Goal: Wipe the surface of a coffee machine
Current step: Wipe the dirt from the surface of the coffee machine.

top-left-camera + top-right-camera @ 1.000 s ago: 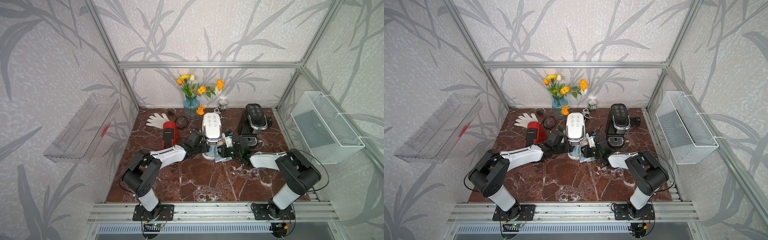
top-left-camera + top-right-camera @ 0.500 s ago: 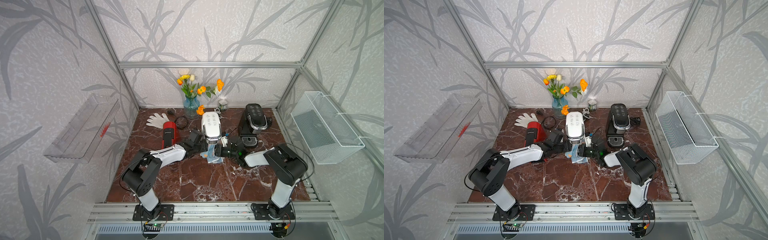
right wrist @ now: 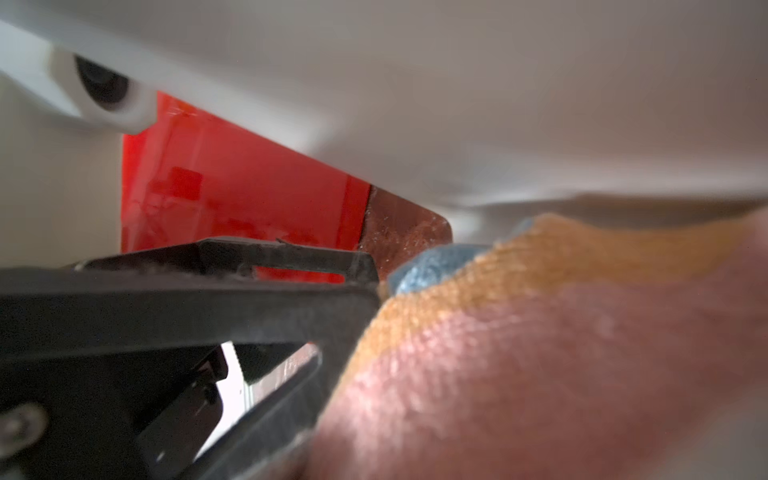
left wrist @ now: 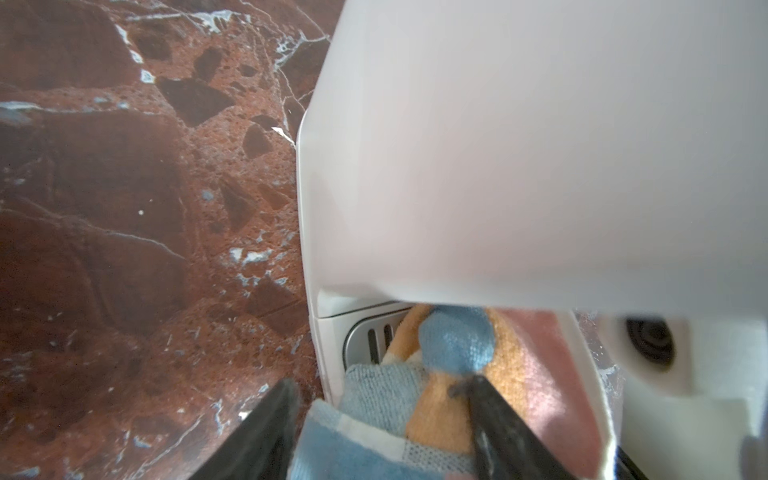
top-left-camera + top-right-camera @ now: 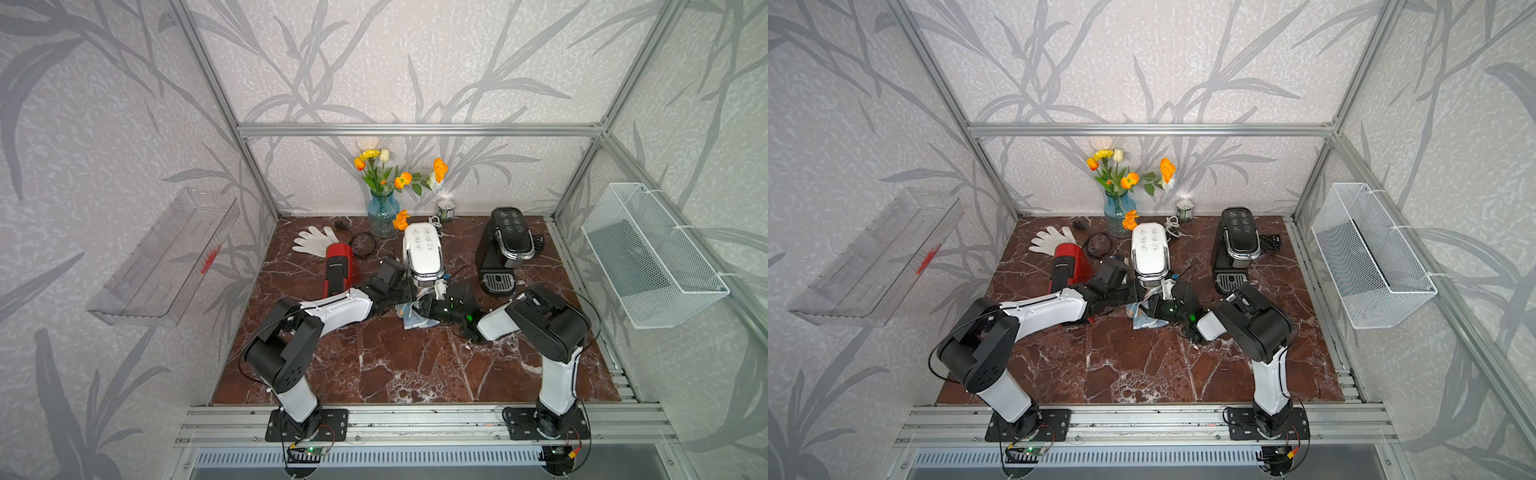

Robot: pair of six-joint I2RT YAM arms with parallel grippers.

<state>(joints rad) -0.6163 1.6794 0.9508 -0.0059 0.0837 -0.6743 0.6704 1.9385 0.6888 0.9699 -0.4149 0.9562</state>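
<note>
So the white coffee machine [image 5: 423, 253] is sitting mid-frame in both top views, btwn the red machine [image 5: 338, 270] and the black machine [image 5: 505, 249]. Right gripper [image 3: 370, 286] is clamping down on the multicolor cloth [image 4: 457, 345], which is lying over the drip tray [image 4: 365, 336], lower middle of the left wrist view. Left gripper [image 4: 380, 386] is hanging there w/ jaws apart, fingers [image 4: 498, 419] straddling the cloth at the machine's base.

cloth [image 5: 411, 322]: before middle coffee machine [image 5: 422, 253] | vase [image 5: 383, 212]: behind it | glove [image 5: 313, 242]: back left | wire basket [image 5: 652, 266]: right wall
</note>
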